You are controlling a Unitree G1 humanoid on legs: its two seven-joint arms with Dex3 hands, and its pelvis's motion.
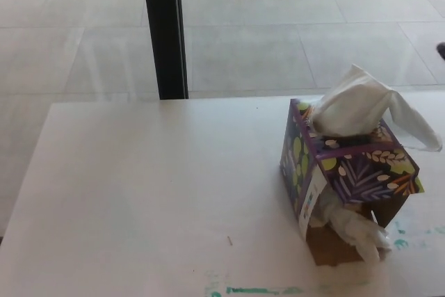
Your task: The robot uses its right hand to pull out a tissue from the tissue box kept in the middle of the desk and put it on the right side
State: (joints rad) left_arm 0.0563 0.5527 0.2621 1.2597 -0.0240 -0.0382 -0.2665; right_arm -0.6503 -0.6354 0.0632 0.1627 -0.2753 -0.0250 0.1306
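A purple tissue box (348, 168) with a green and white leaf pattern stands on the right part of the white desk (153, 186). A white tissue (365, 109) sticks up out of its top and droops to the right. The box's near side is torn open, and crumpled tissue (354, 226) spills out at its base. At the picture's right edge, above and to the right of the box, a small dark tip (441, 50) shows, apparently of my right hand; too little of it shows to tell its state. My left hand does not show.
A black vertical post (163, 29) stands behind the desk's far edge, in front of a grey tiled floor. Teal paint marks (250, 289) lie along the desk's near edge and to the right of the box.
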